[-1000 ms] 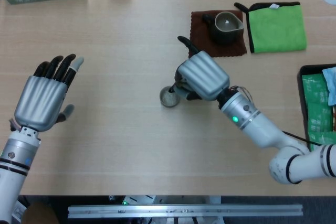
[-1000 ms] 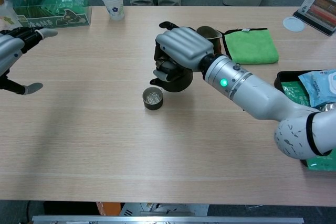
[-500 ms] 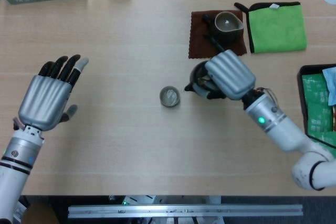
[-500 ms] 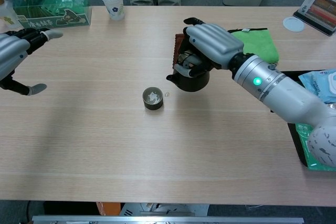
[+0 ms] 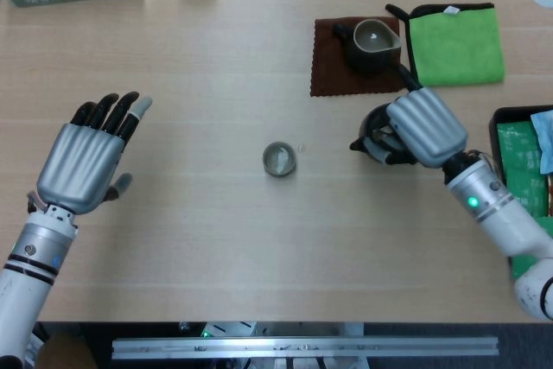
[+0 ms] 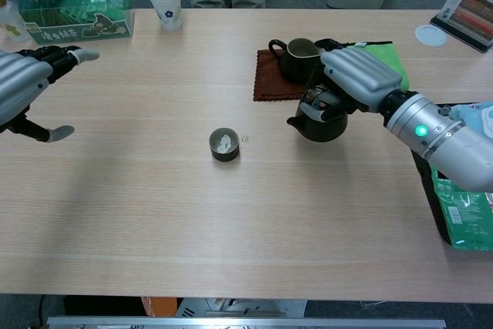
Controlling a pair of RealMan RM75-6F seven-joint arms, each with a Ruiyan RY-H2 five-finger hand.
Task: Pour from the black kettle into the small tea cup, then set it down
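The black kettle (image 6: 317,122) is upright, low over or on the table right of centre, its spout pointing left; in the head view only its dark edge and spout show, kettle (image 5: 370,142). My right hand (image 5: 422,128) (image 6: 356,79) grips it from above. The small tea cup (image 5: 279,159) (image 6: 224,145) stands alone mid-table, with pale liquid inside, well left of the kettle. A drop lies beside the cup. My left hand (image 5: 85,157) (image 6: 25,82) hovers open at the far left, holding nothing.
A brown mat (image 5: 335,66) holds a dark pitcher (image 5: 372,44) (image 6: 295,58), with a green cloth (image 5: 454,43) to its right. A black tray (image 5: 505,170) with packets lies at the right edge. A paper cup (image 6: 164,3) and a green-packet box (image 6: 73,10) stand at the back left.
My right hand has carried the kettle from over the tea cup to the right, bringing it back upright and lower. My left hand drifted slightly.
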